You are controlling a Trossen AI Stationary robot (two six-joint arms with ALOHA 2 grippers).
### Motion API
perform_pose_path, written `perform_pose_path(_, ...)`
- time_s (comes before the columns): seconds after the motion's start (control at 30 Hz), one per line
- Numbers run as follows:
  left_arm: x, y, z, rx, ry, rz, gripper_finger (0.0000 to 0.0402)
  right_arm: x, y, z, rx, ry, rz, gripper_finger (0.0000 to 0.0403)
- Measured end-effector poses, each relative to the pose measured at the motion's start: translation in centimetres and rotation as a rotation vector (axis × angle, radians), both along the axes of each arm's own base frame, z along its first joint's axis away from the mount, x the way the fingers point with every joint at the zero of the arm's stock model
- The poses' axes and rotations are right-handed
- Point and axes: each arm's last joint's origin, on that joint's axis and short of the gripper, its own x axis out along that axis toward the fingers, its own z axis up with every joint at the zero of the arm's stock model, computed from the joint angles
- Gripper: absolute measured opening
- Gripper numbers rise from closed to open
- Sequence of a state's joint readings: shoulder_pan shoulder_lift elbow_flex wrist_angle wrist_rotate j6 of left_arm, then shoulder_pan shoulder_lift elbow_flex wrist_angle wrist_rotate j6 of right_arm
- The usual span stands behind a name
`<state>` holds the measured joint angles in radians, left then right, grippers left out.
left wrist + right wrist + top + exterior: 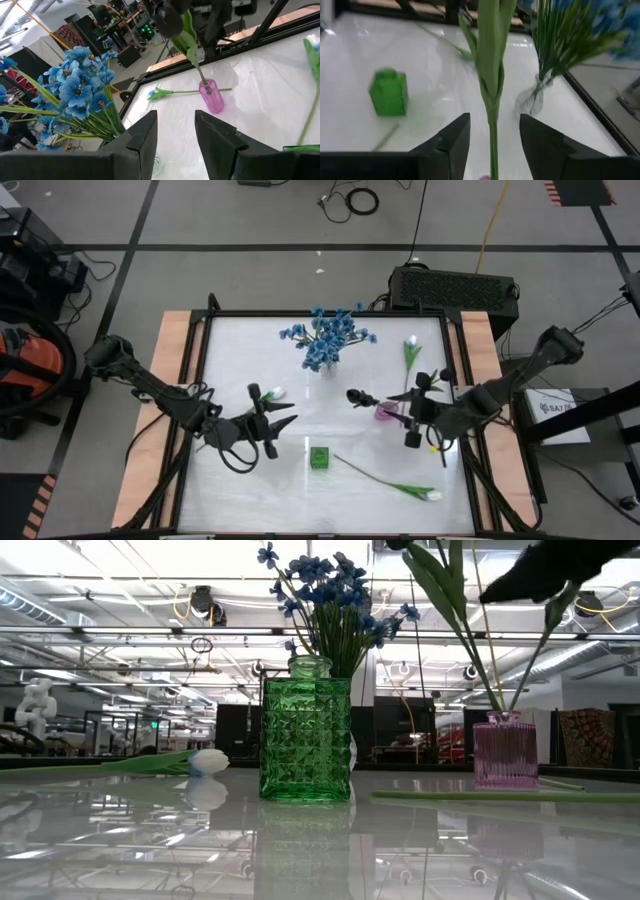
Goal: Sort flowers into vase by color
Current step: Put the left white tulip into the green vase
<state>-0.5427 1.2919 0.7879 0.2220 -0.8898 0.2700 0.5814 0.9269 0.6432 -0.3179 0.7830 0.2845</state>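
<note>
A dark tulip (356,396) stands with its stem in the small pink vase (387,412). My right gripper (492,135) is open, its fingers on either side of that green stem (491,75) above the vase, without touching it. The blue blossoms (326,338) stand in a clear vase at the far middle. The green vase (319,457) holds no flowers. White tulips lie flat on the table: one (272,393) beside my open left gripper (278,425), one (410,348) far right, one (405,488) near right.
A black frame (200,370) rims the white table top. The green vase (305,730) stands toward the near middle, with the stem end of the near right tulip just right of it. A black box (455,288) sits beyond the far right corner.
</note>
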Motion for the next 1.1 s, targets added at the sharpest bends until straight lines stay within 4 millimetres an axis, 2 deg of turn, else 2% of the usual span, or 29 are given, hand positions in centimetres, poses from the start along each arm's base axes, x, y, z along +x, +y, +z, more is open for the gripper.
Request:
perform_pose_path(0.1, 0.1, 0.3, -0.2, 0.003, 0.017, 0.014, 0.0139, -0.3, 0.2, 1.6, 0.030, -0.054, 0.021, 0.0166)
perform_pose_path(0.23, -0.1, 0.9, -1.2, -0.015, 0.090, 0.046, 0.0139, -0.6, 1.0, 5.0, 0.083, -0.142, 0.070, 0.0166)
perform_pose_path(0.4, -0.7, 1.2, -2.6, -0.133, 0.164, 0.102, 0.0139, -0.9, 2.6, 7.9, 0.073, -0.187, 0.157, 0.0166)
perform_pose_path(0.53, -1.3, 1.9, -3.9, -0.319, 0.268, 0.120, 0.0139, -0.8, 3.7, 8.8, 0.047, -0.193, 0.187, 0.0167)
perform_pose_path(0.77, -3.3, 2.9, -5.8, -0.511, 0.364, 0.361, 0.0139, -0.9, 5.1, 9.5, 0.041, -0.180, 0.240, 0.0167)
perform_pose_path(0.97, -5.1, 3.1, -6.5, -0.562, 0.460, 0.482, 0.0139, -1.4, 5.5, 9.8, 0.073, -0.191, 0.262, 0.0167)
perform_pose_path(1.1, -5.6, 3.1, -6.9, -0.615, 0.520, 0.505, 0.0139, -1.5, 5.7, 9.8, 0.074, -0.190, 0.272, 0.0167)
